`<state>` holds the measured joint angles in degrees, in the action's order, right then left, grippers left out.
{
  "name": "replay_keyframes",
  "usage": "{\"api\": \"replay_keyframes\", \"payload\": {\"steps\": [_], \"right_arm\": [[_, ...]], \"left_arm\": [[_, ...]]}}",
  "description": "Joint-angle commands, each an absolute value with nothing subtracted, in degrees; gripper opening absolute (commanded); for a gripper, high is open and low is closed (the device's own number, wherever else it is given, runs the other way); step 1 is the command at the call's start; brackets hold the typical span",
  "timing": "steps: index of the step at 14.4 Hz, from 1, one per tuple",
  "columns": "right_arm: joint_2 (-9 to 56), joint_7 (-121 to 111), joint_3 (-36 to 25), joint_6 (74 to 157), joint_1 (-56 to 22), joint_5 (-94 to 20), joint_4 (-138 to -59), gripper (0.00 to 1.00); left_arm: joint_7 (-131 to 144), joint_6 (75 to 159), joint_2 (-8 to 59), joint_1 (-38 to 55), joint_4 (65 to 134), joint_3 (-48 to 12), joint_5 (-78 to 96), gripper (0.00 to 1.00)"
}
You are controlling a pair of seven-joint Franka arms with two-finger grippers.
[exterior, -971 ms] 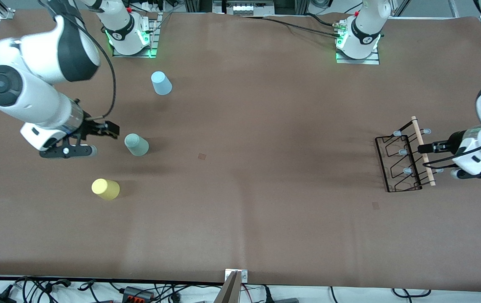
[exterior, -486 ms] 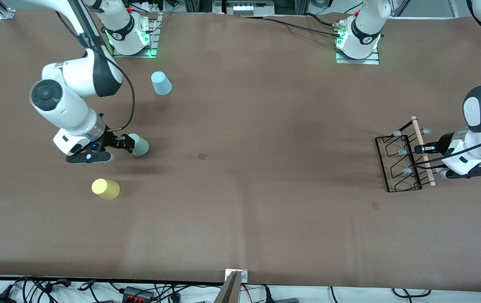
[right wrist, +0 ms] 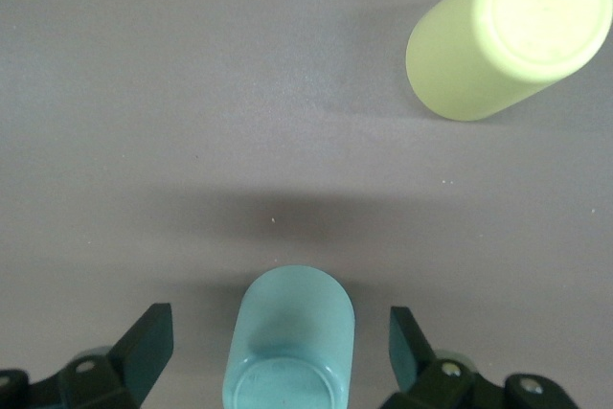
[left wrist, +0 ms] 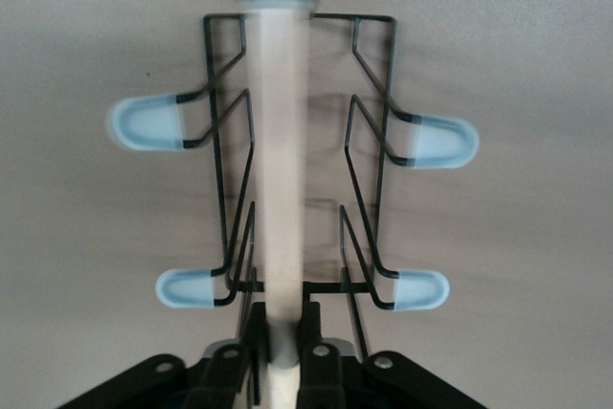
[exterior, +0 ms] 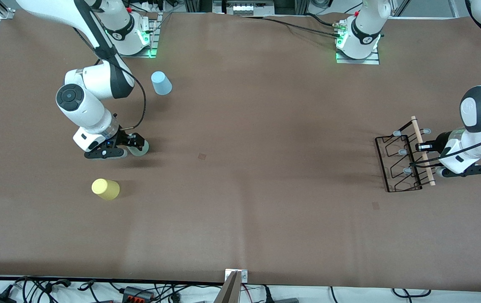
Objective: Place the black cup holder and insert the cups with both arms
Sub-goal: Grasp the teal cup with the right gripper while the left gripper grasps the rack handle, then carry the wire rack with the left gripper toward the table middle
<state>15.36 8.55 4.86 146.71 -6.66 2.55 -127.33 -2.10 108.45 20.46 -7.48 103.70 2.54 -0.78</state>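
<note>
Gripping the black cup holder (exterior: pixel 402 162) rod crosswise, left tool (exterior: pixel 420 147)

We see rack (exterior: pixel 400 163) on counter (exterior: pixel 257 210) at left arm's end, handle (exterior: pixel 422 151) between left gripper (exterior: pixel 420 147) fingers. Three cups at right arm's end: one cup (exterior: pixel 161 83) nearest bases, middle cup (exterior: pixel 140 147) between spread fingers of right gripper (exterior: pixel 133 142), third cup (exterior: pixel 105 189) nearest front camera. Cups stand well apart from rack.
</note>
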Motion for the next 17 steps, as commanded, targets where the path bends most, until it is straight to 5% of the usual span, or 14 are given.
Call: {"api": "replay_keyframes", "payload": {"steps": [1,6,16,17], "right_arm": [[14.41,9.23,5.01,147.83,-6.86,2.72,-129.55,1.0],[14.5,9.14,5.01,147.83,-7.29,2.72,-131.22,1.0],[14.85,9.14,5.01,147.83,-7.29,2.72,-132.1,1.0],[14.85,9.14,5.01,147.83,-7.29,2.72,-132.1,0.93]], "left_arm": [[-2.64,106.44,18.81,-7.47,103.8,2.11,-0.7,0.13],[0.96,90.63,18.37,-5.37,89.14,-4.99,-0.7,0.07],[18.42,102.64,29.17,22.48,82.35,-5.71,0.44,0.07],[20.98,103.44,29.88,24.07,82.35,-5.71,0.35,0.07]]}}
